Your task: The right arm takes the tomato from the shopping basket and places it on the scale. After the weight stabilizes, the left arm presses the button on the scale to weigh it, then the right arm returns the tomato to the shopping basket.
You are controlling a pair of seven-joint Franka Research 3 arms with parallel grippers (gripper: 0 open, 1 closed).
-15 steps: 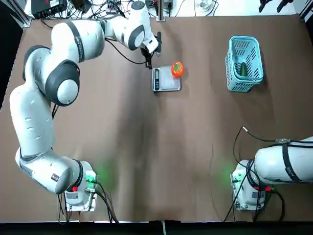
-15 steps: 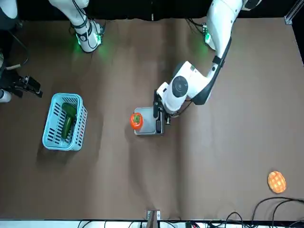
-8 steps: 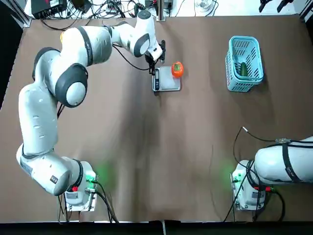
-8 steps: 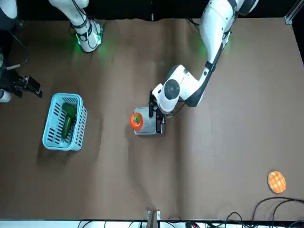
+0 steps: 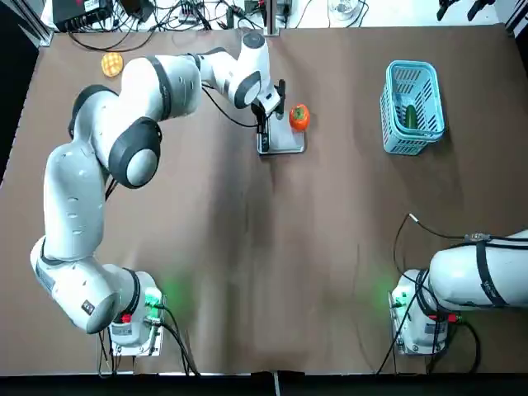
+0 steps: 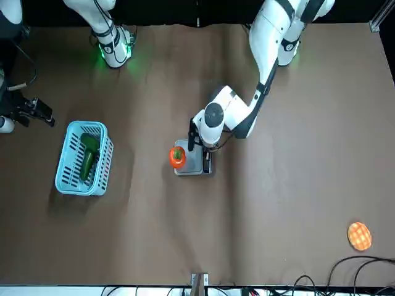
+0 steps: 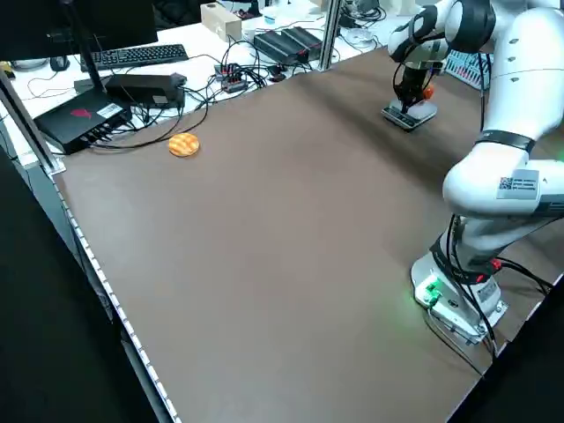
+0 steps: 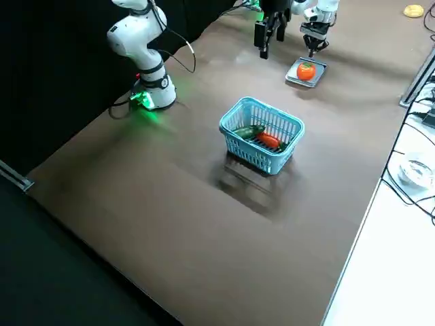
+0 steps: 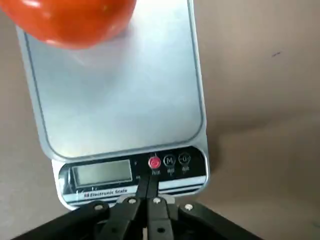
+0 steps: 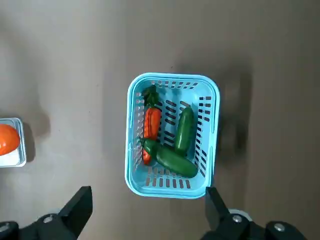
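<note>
Top view: one tomato on the right-hand part of the scale; left gripper over the scale's display side; one shopping basket well apart on the right, open table between; waffle-patterned round near the far edge.

Front view: tomato sits at the plate's edge, away from the left gripper; right gripper high above the basket.

Left side view: open table between the round and the left arm's base.

Right side view: one scale, tomato on its plate.

Left wrist view: fingers pressed together at the button strip, by the red button, one of three; contact hard to judge from here.

Right wrist view: fingers spread, nothing between them; basket holds two green vegetables and one carrot.
</note>
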